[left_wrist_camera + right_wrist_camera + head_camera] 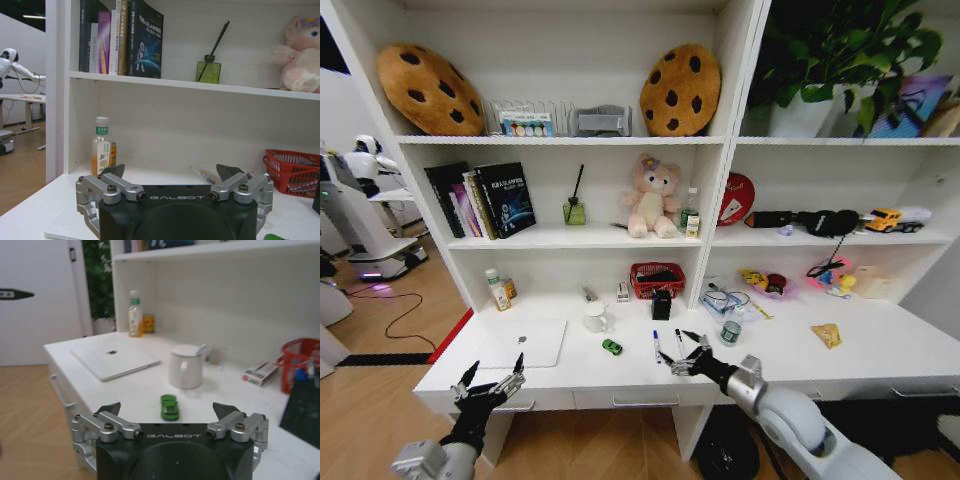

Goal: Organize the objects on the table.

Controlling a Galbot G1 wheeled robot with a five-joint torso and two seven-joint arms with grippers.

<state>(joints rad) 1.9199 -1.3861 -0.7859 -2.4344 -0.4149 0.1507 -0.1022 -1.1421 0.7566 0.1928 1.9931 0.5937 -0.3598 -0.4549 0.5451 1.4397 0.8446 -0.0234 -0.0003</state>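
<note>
Task barely begun: laptop (523,343), green toy car (611,346), pens (657,346) loose on white desk (880,350). Right gripper (691,362) wide open, empty, just right of car. Left gripper (492,380) wide open, empty, at desk front edge.

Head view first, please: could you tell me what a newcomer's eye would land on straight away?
Two brown cookie cushions flank the top shelf, and a pink plush bear sits on the middle shelf. Below them on the white table lie a closed silver laptop, a white mug and a tiny green toy car. In front, the left hand hovers open at the table's front edge, and the right hand hovers open over the pens.
</note>
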